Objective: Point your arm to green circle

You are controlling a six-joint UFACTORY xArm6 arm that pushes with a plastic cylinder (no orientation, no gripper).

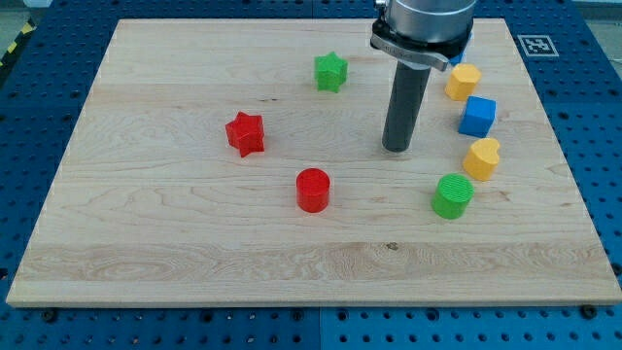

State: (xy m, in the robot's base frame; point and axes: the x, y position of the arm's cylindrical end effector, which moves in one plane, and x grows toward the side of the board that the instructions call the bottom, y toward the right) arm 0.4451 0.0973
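Observation:
The green circle (452, 195) sits on the wooden board (194, 243) at the view's lower right. My tip (397, 149) rests on the board, up and to the left of the green circle, about a block's width apart from it. The dark rod rises from the tip to the arm's head at the view's top.
A yellow block (481, 157) lies just above right of the green circle. A blue cube (477, 116) and another yellow block (464, 82) stand above it. A red circle (313, 190), a red star (245, 133) and a green star (330, 72) lie to the left.

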